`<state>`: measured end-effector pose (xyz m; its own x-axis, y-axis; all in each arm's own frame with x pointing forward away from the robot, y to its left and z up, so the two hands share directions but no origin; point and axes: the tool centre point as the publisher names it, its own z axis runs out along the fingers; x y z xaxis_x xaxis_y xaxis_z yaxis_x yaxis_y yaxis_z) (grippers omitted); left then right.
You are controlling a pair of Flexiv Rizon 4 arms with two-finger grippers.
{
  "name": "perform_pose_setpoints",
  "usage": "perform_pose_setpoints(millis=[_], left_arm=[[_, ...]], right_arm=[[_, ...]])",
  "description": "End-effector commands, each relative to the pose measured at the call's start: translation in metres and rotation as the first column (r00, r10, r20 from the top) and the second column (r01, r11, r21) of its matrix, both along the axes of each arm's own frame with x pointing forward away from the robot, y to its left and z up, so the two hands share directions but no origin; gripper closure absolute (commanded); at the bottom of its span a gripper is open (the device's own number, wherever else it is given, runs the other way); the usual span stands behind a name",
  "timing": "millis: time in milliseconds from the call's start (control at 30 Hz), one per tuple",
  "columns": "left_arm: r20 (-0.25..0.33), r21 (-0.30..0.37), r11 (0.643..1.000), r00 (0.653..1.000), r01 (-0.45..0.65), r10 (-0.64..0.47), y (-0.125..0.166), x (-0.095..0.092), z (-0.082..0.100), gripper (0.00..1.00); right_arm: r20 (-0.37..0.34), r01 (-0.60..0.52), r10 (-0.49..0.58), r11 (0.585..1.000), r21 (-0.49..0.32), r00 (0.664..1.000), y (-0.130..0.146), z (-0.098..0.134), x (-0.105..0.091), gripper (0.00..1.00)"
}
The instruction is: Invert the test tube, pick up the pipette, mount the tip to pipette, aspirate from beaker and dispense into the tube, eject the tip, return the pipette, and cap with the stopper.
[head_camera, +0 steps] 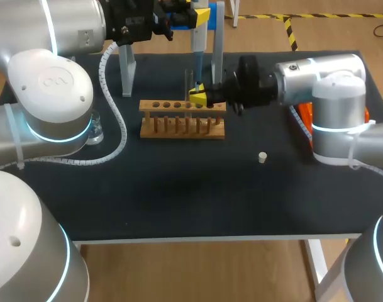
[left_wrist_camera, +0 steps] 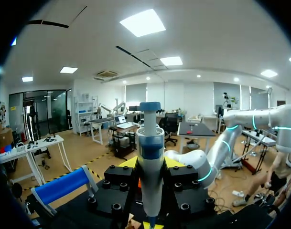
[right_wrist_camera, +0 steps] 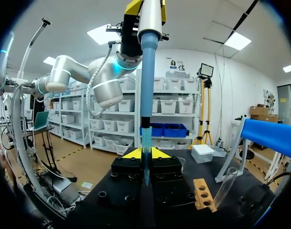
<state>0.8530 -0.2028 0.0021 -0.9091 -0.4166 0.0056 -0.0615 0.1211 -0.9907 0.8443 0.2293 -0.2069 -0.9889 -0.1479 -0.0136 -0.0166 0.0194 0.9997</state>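
Pipette [right_wrist_camera: 146, 71] in left gripper [head_camera: 201, 12] — tip [right_wrist_camera: 145, 162] at right gripper [head_camera: 198, 95].

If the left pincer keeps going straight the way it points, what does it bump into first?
Probably the right pincer. The left pincer points sideways holding the pipette, whose tip sits at the right pincer's yellow ends. Depth is unclear.
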Motion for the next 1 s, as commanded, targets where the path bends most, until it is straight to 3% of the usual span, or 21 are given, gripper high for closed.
perform_pose_setpoints(millis=[33, 1000], left_arm=[[-0.001, 0.001, 1.000, 1.000, 0.002, -0.002, -0.0001, 0.0009, -0.0003, 1.00], [-0.001, 0.001, 1.000, 1.000, 0.002, -0.002, -0.0001, 0.0009, -0.0003, 1.00]], right_arm=[[-0.001, 0.001, -0.001, 1.000, -0.003, 1.000, -0.0023, 0.0012, -0.0020, 1.00], [0.007, 0.014, -0.014, 1.000, 0.003, 1.000, -0.0058, 0.0059, 0.0000, 1.00]])
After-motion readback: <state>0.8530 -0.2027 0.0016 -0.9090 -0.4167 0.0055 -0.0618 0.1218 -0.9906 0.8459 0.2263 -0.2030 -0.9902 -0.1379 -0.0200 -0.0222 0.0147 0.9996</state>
